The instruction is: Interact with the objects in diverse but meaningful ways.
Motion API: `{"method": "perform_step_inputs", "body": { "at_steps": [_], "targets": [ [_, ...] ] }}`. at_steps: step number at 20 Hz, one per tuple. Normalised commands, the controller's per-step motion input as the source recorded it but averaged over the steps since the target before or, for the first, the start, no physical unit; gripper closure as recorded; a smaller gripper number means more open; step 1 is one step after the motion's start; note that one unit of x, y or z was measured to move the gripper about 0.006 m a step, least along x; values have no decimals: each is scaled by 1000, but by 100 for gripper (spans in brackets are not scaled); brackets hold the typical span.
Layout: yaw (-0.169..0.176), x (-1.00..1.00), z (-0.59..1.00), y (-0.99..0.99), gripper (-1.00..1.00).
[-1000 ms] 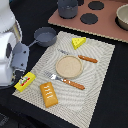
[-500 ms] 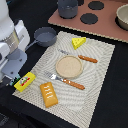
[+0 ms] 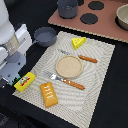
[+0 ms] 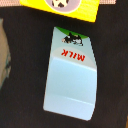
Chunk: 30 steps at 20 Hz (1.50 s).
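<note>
The round tan plate [image 3: 68,66] lies in the middle of a striped mat [image 3: 102,70] on the dark desk [image 3: 112,107]. Beyond the plate lies the yellow cheese wedge [image 3: 78,42], and the grey saucepan [image 3: 45,36] stands at the mat's far corner. On the near side of the plate lies the orange bread block [image 3: 49,94]. The yellow box [image 3: 24,81] lies at the mat's edge, towards the exterior view's left of the plate. The white milk carton [image 4: 70,72] lies on the desk just beside this box, seen clearly only from the wrist. The arm [image 3: 11,42] hangs over that spot; the hand is spread
</note>
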Motion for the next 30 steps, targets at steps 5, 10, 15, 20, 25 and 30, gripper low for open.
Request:
{"method": "perform_step_inputs", "body": {
  "at_steps": [5, 10, 15, 20, 25, 30],
  "targets": [
    [-11, -394, -146, 127, -100],
    [-38, -455, -180, 37, -100],
    [-86, -445, -143, 0, -100],
    [-125, -402, -94, -29, -100],
    [-115, -311, -98, 0, -100],
    [-15, -259, -112, 76, -100]
  ]
}}
